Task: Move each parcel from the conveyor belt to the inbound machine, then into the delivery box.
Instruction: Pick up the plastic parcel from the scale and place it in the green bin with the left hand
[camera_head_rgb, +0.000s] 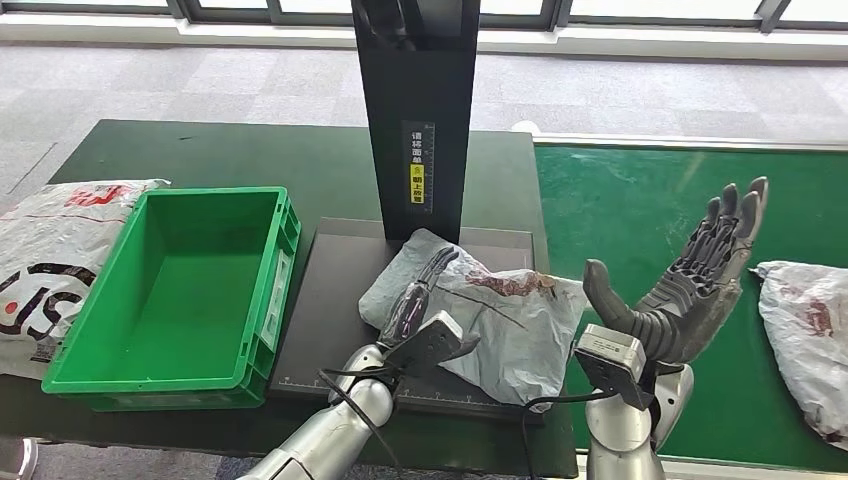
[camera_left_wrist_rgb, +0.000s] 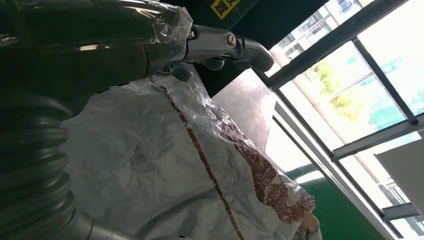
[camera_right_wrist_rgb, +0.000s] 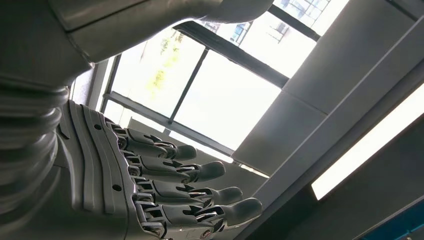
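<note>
- Head view: three parcels are in sight. One grey parcel (camera_head_rgb: 490, 320) lies on the dark platform (camera_head_rgb: 320, 330) of the inbound machine, at the foot of its black upright column (camera_head_rgb: 415, 110). A second parcel (camera_head_rgb: 810, 340) lies on the green conveyor belt (camera_head_rgb: 640, 210) at the far right. A third, white parcel with red and black print (camera_head_rgb: 50, 260) sits at the left edge, just beside the green delivery box (camera_head_rgb: 165, 300).
- There is one delivery box, and nothing shows inside it.
- The left hand (camera_head_rgb: 420, 295) rests on the left edge of the grey parcel, fingers stretched out along it toward the column; whether they grip it I cannot tell from here.
- The right hand (camera_head_rgb: 690, 285) is raised over the conveyor belt, right of the grey parcel and apart from it, fingers pointing up, side by side and holding nothing.
- Left wrist view: one crumpled grey parcel (camera_left_wrist_rgb: 165, 175) with a reddish printed band fills the middle. The left hand (camera_left_wrist_rgb: 115, 45) lies against it, one fingertip (camera_left_wrist_rgb: 252, 50) reaching past the parcel's edge; the wrapping hides the rest, so I cannot tell if the fingers close on it.
- Right wrist view: the right hand (camera_right_wrist_rgb: 145, 180) is seen against windows and ceiling, fingers (camera_right_wrist_rgb: 200, 172) extended side by side, thumb apart, nothing in it.
</note>
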